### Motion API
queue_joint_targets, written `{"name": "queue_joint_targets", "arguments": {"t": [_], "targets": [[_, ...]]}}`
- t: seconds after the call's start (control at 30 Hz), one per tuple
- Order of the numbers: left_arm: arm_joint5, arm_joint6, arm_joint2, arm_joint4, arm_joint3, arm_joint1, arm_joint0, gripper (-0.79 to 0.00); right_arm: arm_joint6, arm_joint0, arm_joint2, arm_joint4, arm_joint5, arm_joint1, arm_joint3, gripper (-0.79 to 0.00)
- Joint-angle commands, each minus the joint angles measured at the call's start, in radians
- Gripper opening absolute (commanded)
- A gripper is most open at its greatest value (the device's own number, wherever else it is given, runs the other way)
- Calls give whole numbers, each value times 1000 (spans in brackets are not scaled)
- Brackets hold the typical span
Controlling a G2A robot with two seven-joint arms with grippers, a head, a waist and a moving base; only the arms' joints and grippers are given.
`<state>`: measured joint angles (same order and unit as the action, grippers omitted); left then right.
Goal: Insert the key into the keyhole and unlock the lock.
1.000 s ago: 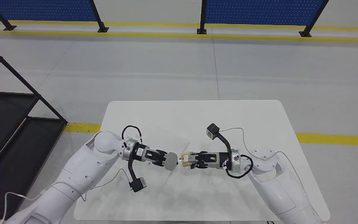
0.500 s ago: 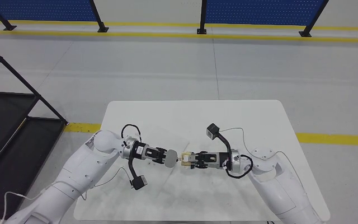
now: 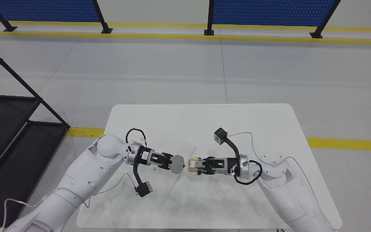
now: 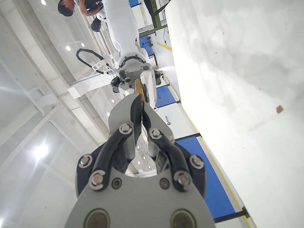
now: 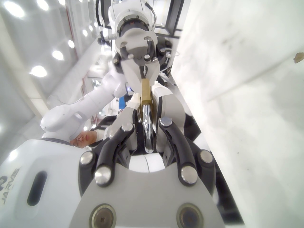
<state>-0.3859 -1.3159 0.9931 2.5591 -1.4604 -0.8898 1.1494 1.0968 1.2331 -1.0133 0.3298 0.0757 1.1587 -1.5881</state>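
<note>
Surface: a white table (image 3: 261,122) on a pale grey floor (image 3: 174,69) crossed by yellow lines.
Left gripper (image 4: 142,110): held above the near half of the table, about midway between its left and right edges. Its black pads (image 4: 135,110) are pressed together on the key.
Key (image 4: 142,107): held edge-on between those pads and mostly hidden. Its tip points at the lock, and I cannot tell whether it has entered.
Right gripper (image 5: 146,103): faces the left one tip to tip, just beside it. Its fingers (image 5: 166,110) are clamped on either side of the lock.
Lock (image 5: 144,91): a brass body held off the table. Its silver shackle (image 5: 147,126) runs back between the right fingers, and its far end stops just short of the left gripper's tips.
Wrist cameras: a black one (image 3: 220,136) stands on the far side of the right arm, and another (image 3: 142,190) hangs on the near side of the left arm.
Scrap (image 4: 279,109): a small brown bit lying on the table top, well apart from both grippers.
Left of the table: a black rack (image 3: 23,133) on the floor.
Far back: blue barriers (image 3: 46,8) on black feet.
</note>
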Motion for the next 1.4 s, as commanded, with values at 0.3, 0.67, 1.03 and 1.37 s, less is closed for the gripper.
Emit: {"name": "queue_joint_targets", "arguments": {"t": [0.3,0.67,1.03,1.37], "targets": [[1,5,-5,4,5,-2,-7,-785,0,0,0,0,0,0,0,-785],[7,18,-1,0,10,-3,-15,-785,0,0,0,0,0,0,0,-785],[10,23,-5,6,12,-6,-20,-249,0,0,0,0,0,0,0,-785],[24,5,12,-22,7,-1,-15,0,0,0,0,0,0,0,0,-785]]}}
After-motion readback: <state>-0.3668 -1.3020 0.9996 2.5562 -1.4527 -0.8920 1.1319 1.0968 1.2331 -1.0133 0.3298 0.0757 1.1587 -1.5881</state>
